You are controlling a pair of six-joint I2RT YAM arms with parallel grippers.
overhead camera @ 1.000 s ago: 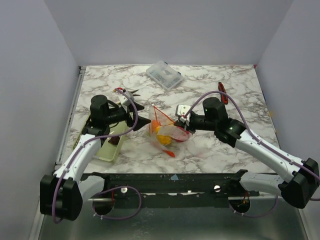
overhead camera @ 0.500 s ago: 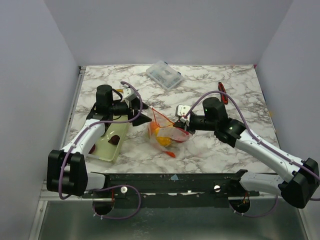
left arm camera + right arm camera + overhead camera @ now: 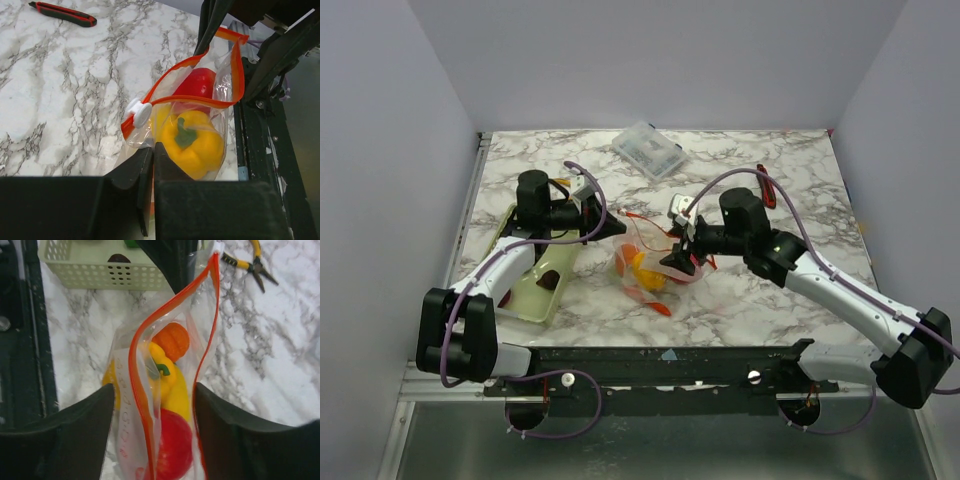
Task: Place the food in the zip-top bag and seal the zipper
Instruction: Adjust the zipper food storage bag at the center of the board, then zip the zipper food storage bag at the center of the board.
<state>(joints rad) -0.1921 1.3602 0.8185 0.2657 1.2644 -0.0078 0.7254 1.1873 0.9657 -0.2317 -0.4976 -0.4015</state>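
The clear zip-top bag [image 3: 650, 262] stands at the table's middle with its mouth gaping. Its red-orange zipper [image 3: 180, 65] carries a white slider [image 3: 138, 112]. Inside lies the food: a yellow pepper [image 3: 192, 142], a red tomato [image 3: 200, 84] and an orange piece [image 3: 172, 340]. My left gripper [image 3: 153, 150] is shut on the bag's left edge just below the slider. My right gripper [image 3: 152, 390] is open, one finger [image 3: 85, 430] on each side of the bag's mouth and apart from the zipper [image 3: 145, 365]. In the top view the left gripper [image 3: 620, 232] and the right gripper [image 3: 680, 262] flank the bag.
A pale green mesh basket [image 3: 535, 280] lies at the left with a dark item in it. Yellow-handled pliers [image 3: 250, 262] lie behind it. A clear lidded box [image 3: 649, 150] sits at the back, a red utility knife [image 3: 765, 187] at the right. A small orange-red piece [image 3: 662, 307] lies near the bag.
My left gripper has closed on the bag's left edge. My right gripper has let go of the bag, and opened to straddle the mouth.
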